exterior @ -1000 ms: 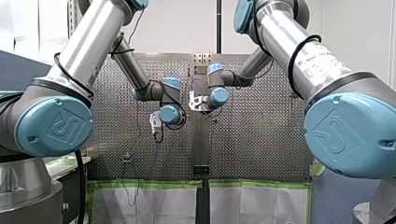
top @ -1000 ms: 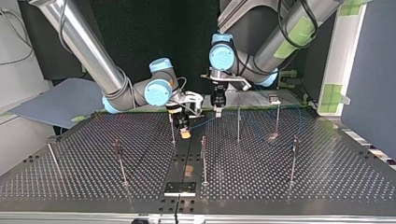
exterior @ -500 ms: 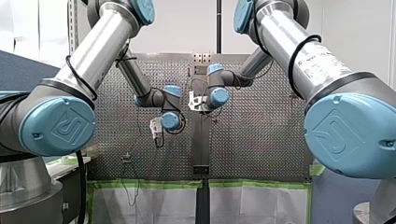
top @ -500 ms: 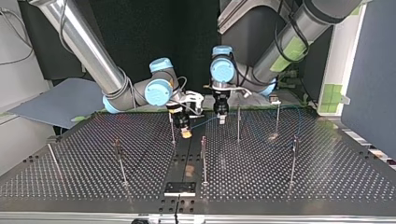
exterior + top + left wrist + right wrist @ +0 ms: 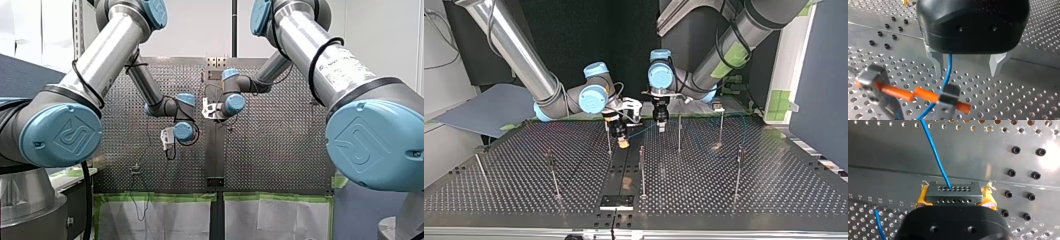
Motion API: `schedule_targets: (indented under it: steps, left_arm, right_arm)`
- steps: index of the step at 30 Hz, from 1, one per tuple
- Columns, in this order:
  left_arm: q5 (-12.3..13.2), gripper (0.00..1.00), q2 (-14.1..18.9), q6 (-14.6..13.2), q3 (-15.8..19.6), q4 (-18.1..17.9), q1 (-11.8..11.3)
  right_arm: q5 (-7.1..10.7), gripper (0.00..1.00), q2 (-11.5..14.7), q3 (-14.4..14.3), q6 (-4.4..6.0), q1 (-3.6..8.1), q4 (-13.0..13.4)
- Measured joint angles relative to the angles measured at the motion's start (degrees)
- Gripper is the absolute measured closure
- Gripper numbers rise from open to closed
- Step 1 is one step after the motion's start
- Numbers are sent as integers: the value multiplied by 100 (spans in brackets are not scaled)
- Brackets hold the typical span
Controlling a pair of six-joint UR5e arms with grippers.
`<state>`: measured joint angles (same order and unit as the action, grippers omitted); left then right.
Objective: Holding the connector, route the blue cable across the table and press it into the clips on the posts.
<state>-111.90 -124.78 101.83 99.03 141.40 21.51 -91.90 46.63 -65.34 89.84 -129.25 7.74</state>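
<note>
1. R hand (image 5: 954, 199): yellow pads (image 5: 921, 199) clamped on the grey plug (image 5: 953, 191), one pad each side.
2. The blue cable (image 5: 934, 150) leaves the plug's holed face and runs ahead over the desk (image 5: 885, 152). A second bit of it lies on the desk beside the hand.
3. L hand (image 5: 968, 67): metal fingers (image 5: 938, 61) apart, gripping nothing. The cable hangs btwn them, just beside one finger.
4. Under L hand the cable passes a grey clip (image 5: 948, 96) w/ an orange rod (image 5: 898, 91) through it. The rod reaches a second clip (image 5: 871, 80). Can't tell if the cable sits in the clip.
5. Top view: both hands near the desk's far middle, R hand low over the centre strip (image 5: 624, 170), L hand near a post (image 5: 679, 132). The cable is strung btwn the two hands.
6. Other posts stand upright, well apart, across the desk nearer the camera.
</note>
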Motion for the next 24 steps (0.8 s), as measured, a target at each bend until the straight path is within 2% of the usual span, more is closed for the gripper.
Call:
schedule_targets:
  steps: [1,2,3,4,6,19,24]
  left_arm:
    - [-2,46,0,-2,0,0,2]
    - [0,60,0,-3,0,-1,4]
    - [7,79,0,-4,0,-3,6]
    - [18,79,-1,-4,0,-7,9]
    - [49,100,0,-5,0,-26,16]
    - [50,100,25,27,-5,-20,28]
    - [-15,100,145,72,-4,53,44]
  right_arm:
    - [2,100,0,0,0,0,0]
    - [3,100,0,-1,0,0,0]
    - [3,100,0,0,0,0,0]
    - [3,100,0,-1,0,0,0]
    - [4,100,0,0,0,0,3]
    - [23,100,0,1,0,0,0]
    - [29,100,4,3,-5,0,-31]
